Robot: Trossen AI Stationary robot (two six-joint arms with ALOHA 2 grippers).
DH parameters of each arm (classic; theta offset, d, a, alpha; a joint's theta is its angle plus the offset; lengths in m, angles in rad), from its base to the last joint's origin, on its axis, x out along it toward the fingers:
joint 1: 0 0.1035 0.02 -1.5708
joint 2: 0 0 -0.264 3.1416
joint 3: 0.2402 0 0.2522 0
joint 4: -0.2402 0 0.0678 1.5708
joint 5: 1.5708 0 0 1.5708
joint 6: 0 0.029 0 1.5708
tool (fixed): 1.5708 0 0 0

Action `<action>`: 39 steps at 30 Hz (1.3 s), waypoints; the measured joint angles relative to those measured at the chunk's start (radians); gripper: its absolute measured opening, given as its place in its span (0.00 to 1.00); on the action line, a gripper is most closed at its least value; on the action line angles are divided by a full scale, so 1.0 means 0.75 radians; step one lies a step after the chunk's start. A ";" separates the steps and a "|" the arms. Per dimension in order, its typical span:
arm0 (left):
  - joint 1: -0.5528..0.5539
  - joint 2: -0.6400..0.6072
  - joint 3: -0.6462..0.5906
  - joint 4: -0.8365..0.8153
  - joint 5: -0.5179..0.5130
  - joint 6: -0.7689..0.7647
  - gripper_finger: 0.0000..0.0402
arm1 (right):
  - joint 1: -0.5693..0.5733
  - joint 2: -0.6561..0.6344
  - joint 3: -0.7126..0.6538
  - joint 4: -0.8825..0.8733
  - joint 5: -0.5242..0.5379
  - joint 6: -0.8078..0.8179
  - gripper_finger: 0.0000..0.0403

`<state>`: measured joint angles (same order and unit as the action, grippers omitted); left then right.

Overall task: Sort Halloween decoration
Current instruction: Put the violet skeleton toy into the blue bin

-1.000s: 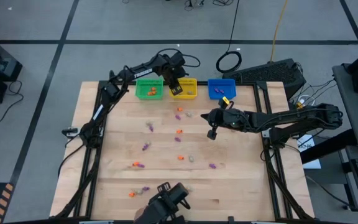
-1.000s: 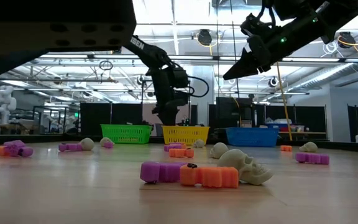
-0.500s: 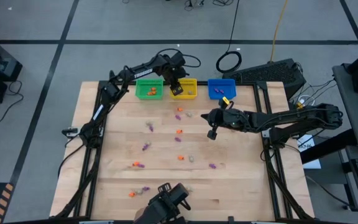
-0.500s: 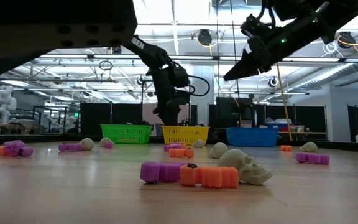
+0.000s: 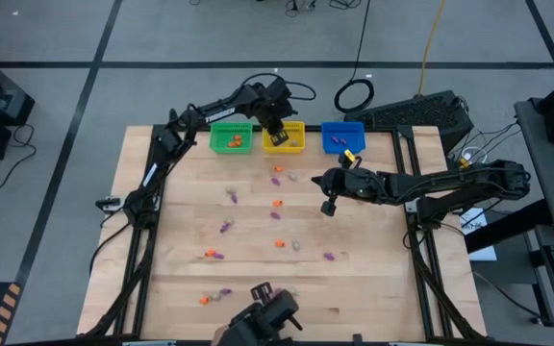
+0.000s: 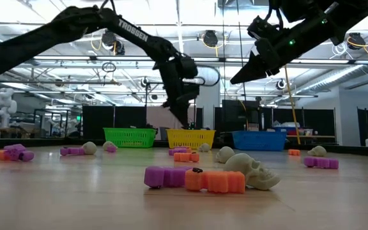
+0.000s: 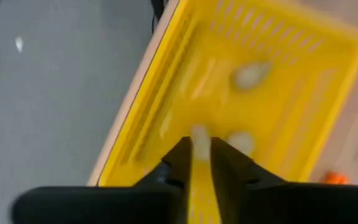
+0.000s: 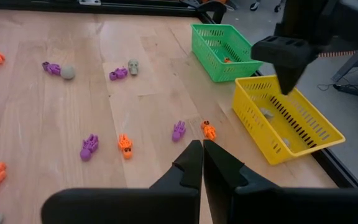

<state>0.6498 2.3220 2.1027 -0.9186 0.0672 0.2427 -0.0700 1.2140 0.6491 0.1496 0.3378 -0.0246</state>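
The left gripper [image 5: 278,128] hangs over the yellow basket [image 5: 286,140] at the upper centre of the high view. In its wrist view the fingers [image 7: 178,163] stand a narrow gap apart with nothing visibly between them; whether they are fully released cannot be told. Pale pieces [image 7: 250,75] lie inside the basket below.

The right gripper [image 5: 328,206] hovers right of centre above the table [image 5: 181,279], clenched on nothing.

The decorations [image 5: 277,203] are scattered over the middle and lower table; a skull [image 6: 253,171] sits with purple and orange pieces in the low view's foreground. Others lie in the green basket [image 5: 230,136] and blue basket [image 5: 341,135].

Handling judgement: the pieces appear light, rigid plastic, small against the fingers. Grip each across its narrowest body section. Round skulls will likely roll; close centrally.
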 joint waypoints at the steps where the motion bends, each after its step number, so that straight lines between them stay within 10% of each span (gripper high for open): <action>1: -0.008 -0.004 -0.002 0.034 0.000 -0.001 0.04 | -0.001 0.001 0.000 -0.004 0.000 0.000 0.00; 19: -0.086 -0.165 -0.328 0.456 -0.171 -0.073 0.00 | 0.000 0.001 0.000 -0.006 0.001 -0.002 0.00; 39: -0.165 -0.970 -1.639 1.409 -0.090 -0.106 0.00 | 0.023 0.055 0.000 0.016 -0.108 0.090 0.00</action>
<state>0.5258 1.5942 0.8736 0.1384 -0.0002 0.1631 -0.0526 1.2551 0.6491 0.1616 0.2565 0.0429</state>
